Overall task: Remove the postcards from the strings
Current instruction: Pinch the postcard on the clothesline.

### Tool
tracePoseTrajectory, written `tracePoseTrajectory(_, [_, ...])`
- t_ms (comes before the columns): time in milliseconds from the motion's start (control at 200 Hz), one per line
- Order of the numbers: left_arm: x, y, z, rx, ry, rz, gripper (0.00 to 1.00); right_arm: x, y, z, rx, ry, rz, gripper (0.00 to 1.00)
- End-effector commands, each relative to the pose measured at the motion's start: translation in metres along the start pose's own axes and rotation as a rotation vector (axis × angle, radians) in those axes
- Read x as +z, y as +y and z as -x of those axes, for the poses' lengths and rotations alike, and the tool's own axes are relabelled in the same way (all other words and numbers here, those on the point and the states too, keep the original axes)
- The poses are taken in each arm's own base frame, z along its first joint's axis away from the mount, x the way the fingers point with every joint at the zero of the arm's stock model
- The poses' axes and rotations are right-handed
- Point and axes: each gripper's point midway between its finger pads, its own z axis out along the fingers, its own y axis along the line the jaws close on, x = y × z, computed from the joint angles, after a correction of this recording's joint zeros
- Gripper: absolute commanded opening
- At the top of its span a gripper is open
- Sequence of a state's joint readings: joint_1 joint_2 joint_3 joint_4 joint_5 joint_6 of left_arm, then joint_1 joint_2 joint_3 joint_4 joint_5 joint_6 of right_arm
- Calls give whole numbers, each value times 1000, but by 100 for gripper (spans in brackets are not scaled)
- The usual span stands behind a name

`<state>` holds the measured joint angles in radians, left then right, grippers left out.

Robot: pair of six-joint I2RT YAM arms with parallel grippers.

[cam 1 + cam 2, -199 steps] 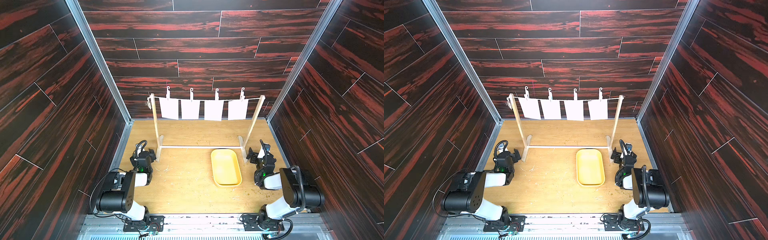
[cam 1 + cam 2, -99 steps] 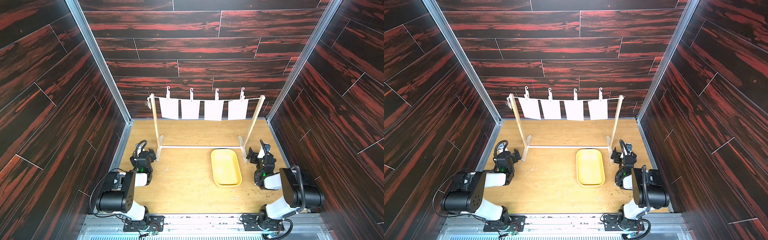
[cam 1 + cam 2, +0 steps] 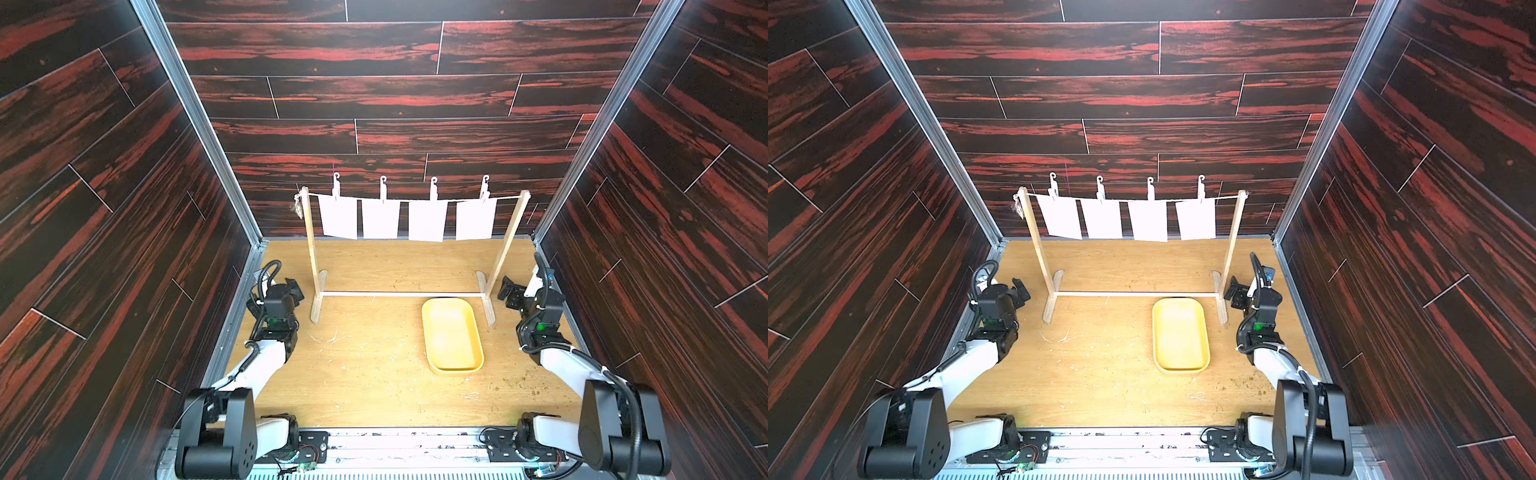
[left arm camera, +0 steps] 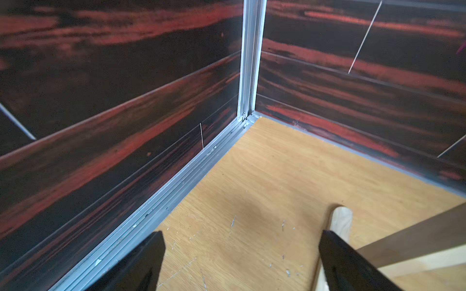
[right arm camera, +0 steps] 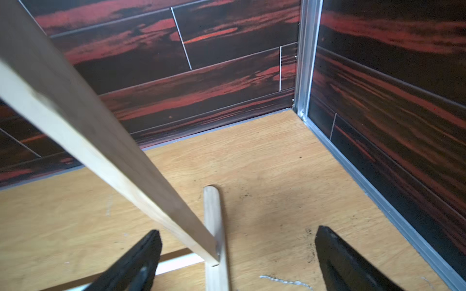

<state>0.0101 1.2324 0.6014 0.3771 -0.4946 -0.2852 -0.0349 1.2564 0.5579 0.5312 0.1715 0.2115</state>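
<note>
Pegged along thin whitish twine string (image 3: 505,198), high above wooden desk (image 3: 374,374): four plain white paper postcards (image 3: 428,220). Spread wide, holding nothing, low beside light-wood stand (image 3: 311,249): left fingers (image 4: 143,262), right fingers (image 5: 338,257).

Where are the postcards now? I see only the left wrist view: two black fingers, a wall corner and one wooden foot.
Observer: All four postcards hang on the string between two wooden posts, each under a clothespin.
Operator: Does the right gripper hold anything?
Observer: No. The right gripper is open and empty, low beside the stand's foot on its side.
Operator: Is there a container for the cards?
Observer: Yes, an empty yellow tray lies on the table, nearer the right gripper.
</note>
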Motion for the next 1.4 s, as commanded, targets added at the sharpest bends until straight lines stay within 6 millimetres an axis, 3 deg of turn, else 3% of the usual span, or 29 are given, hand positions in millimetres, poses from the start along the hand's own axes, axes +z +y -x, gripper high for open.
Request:
tracePoseTrajectory(0, [-10,0,-10,-93,120,-20,100,-9,14,17,103,82,58,99])
tracePoseTrajectory(200, [-27,-27,7,-292,216,-191,100,-25,26,53,344,160,248,99])
tracePoseTrajectory(316, [-41,-46,22,-366,203,-320,100,-41,31,68,548,189,451,99])
tracePoseTrajectory(446, [-61,-71,40,-363,242,-470,100,-50,16,78,894,207,656,99])
tracePoseTrajectory(506, [-70,-80,44,-355,273,-506,99,-56,15,90,948,170,744,99])
tracePoseTrajectory(566, [-79,-90,47,-344,292,-540,98,-60,18,98,920,146,767,99])
tracePoseTrajectory(661, [-93,-106,49,-319,305,-586,98,-60,14,95,847,174,645,99])
tracePoseTrajectory(872, [-119,-150,39,-251,363,-685,97,-75,16,110,700,151,516,99])
tracePoseTrajectory(1032, [-141,-189,38,-193,394,-775,95,-92,22,140,533,90,403,99])
tracePoseTrajectory(1097, [-148,-203,38,-175,399,-805,93,-98,25,154,552,50,426,99])
tracePoseTrajectory(1177, [-158,-219,39,-154,395,-849,91,-90,23,146,724,136,428,99])
tracePoseTrajectory(1203, [-162,-224,38,-145,397,-860,90,-87,30,148,736,153,509,99])
tracePoseTrajectory(1273, [-169,-237,38,-126,401,-889,89,-83,40,148,794,173,624,87])
tracePoseTrajectory(1398, [-182,-260,38,-119,397,-955,87,-94,37,161,672,76,516,83])
